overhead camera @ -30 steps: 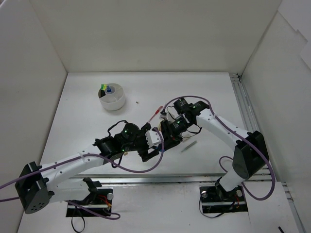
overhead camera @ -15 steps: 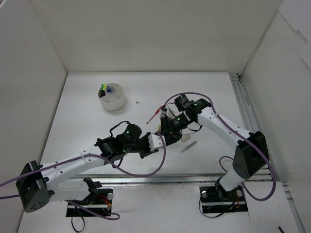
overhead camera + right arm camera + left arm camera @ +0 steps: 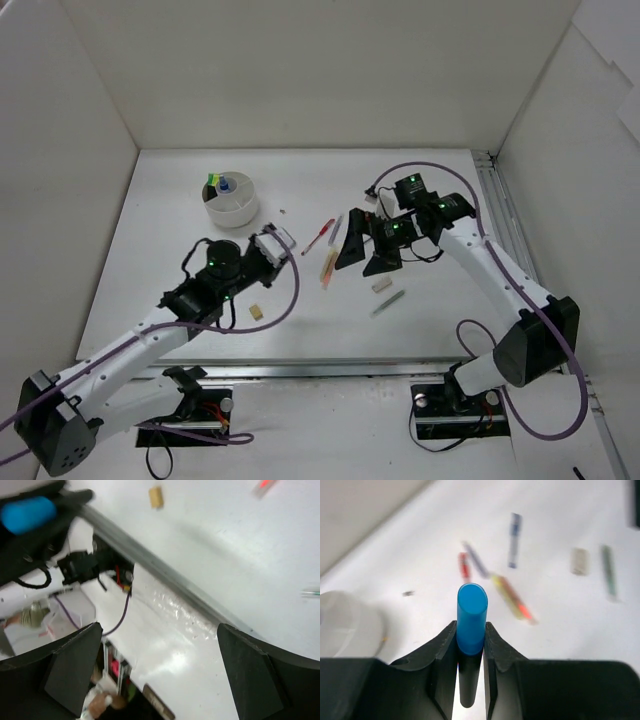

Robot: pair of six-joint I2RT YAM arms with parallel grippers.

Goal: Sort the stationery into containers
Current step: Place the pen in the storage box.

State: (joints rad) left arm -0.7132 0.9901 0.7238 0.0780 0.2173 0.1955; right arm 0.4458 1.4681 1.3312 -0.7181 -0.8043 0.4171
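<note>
The left tool (image 3: 471, 630) is clamped on a stubby highlighter (image 3: 472, 611), black in the barrel with a rounded bright-blue end that sticks out past the fingertips. It is gripped low on the barrel and lies along the line of the fingers. That hold looks meant for dropping it end-first into the white divided bowl (image 3: 240, 212), which sits just beyond and left of this tool. A green end already pokes from the bowl's far-left compartment, and a blue one from the round middle compartment.

The right tool (image 3: 366, 254) hangs well to the right of the bowl with its jaws spread wide and nothing between them, probably ready for a fresh pick. Also right of the bowl, loose on the counter (image 3: 440, 200), lie a red pen (image 3: 318, 237), a grey pen (image 3: 335, 228), a beige eraser (image 3: 382, 284) and a green pen (image 3: 388, 302).
</note>
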